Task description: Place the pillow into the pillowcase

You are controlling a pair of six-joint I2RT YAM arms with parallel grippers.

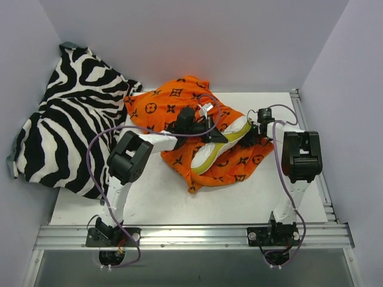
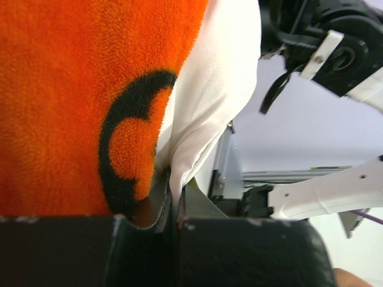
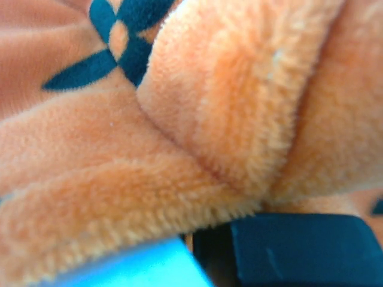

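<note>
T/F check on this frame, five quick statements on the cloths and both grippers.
1. The zebra cloth lies to the left of the pillowcase. True.
2. The pillow is fully inside the pillowcase. False: a white stretch with its yellow edge is exposed across the orange fabric.
3. The right gripper is open and clear of the fabric. False: it is shut on a fold of the pillowcase.
4. The left gripper is shut, pinching cloth where the orange fabric meets white fabric. True.
5. The zebra cloth is draped over the pillow. False: it sits apart, bunched in the far left corner.
</note>
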